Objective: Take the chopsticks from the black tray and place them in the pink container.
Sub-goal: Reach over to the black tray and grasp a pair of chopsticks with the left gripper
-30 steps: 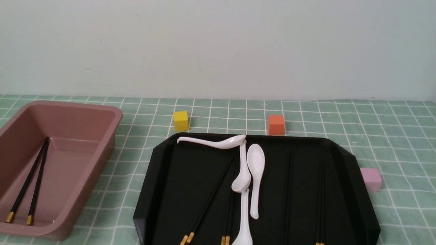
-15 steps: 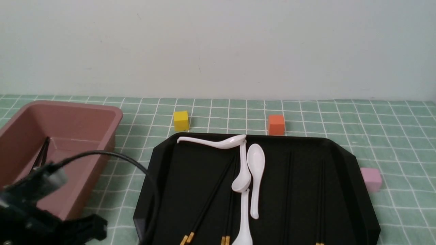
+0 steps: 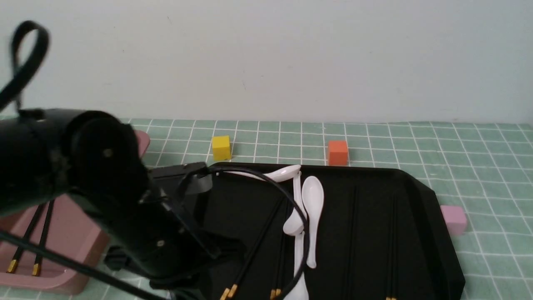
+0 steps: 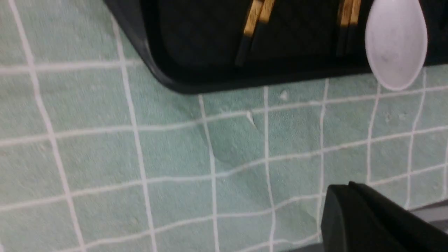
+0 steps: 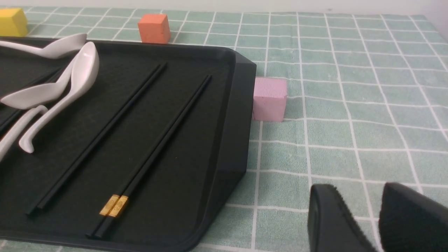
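Green checked cloth [image 4: 105, 157] covers the table below a plain pale wall. The left gripper [image 4: 364, 217] shows in its wrist view, and its jaws are shut. It sits over bare cloth just short of the tray [image 3: 416, 187]'s near rim. The right gripper [image 5: 379, 210] waits beside the tray's right edge, jaws slightly apart and empty. Just past the left finger, the gold caps of two chopstick pairs [image 4: 257, 17] lie inside the rim, with a spoon [image 4: 395, 45] hanging over the edge by the second pair. Two more chopsticks [image 3: 25, 246] lie in the container [image 3: 54, 287] to the left. The left pair looks the better pick, being clear of the spoon. Straddle both sticks near the caps, close low, then lift level over the rim. The arm's cable [image 3: 291, 200] hangs in the air in front of the spoons and could drag them.
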`<control>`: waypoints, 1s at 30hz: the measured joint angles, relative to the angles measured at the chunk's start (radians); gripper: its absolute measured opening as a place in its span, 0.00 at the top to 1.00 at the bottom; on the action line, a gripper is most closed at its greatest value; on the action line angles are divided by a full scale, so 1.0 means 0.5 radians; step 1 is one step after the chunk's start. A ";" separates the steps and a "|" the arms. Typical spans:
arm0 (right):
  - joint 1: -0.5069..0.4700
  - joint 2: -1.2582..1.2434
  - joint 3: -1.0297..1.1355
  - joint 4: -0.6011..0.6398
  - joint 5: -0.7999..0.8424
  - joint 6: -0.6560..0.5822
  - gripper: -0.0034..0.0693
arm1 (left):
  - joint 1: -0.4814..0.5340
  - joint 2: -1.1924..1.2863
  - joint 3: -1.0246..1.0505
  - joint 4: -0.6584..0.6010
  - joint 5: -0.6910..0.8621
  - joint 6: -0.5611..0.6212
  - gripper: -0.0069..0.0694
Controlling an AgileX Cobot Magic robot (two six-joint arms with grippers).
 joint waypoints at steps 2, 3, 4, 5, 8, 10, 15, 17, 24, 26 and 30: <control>0.000 0.000 0.000 0.000 0.000 0.000 0.62 | -0.080 0.132 -0.138 0.194 -0.009 -0.086 0.77; 0.000 0.000 0.000 0.000 0.000 0.000 0.62 | -0.093 0.179 -0.180 0.247 -0.013 -0.096 0.75; 0.000 0.000 0.000 0.000 0.000 0.000 0.62 | -0.115 0.252 -0.238 0.316 -0.020 -0.105 0.69; 0.000 0.000 0.000 0.000 0.000 0.000 0.62 | -0.126 0.289 -0.264 0.347 -0.022 -0.108 0.66; 0.000 0.000 0.000 0.000 0.000 0.000 0.62 | -0.143 0.478 -0.364 0.480 -0.059 -0.090 0.54; 0.000 0.000 0.000 0.000 0.000 0.000 0.62 | -0.143 0.581 -0.392 0.533 -0.081 -0.060 0.49; 0.000 0.000 0.000 0.000 0.000 0.000 0.62 | -0.143 0.740 -0.397 0.622 -0.138 0.013 0.45; 0.000 0.000 0.000 0.000 0.000 0.000 0.62 | -0.143 0.789 -0.397 0.664 -0.190 0.021 0.44; 0.000 0.000 0.000 0.000 0.000 0.000 0.62 | -0.143 0.861 -0.401 0.677 -0.335 0.023 0.44; 0.000 0.000 0.000 0.000 0.000 0.000 0.62 | -0.143 0.885 -0.401 0.680 -0.362 0.025 0.44; 0.000 0.000 0.000 0.000 0.000 0.000 0.62 | -0.145 0.916 -0.410 0.682 -0.382 0.033 0.44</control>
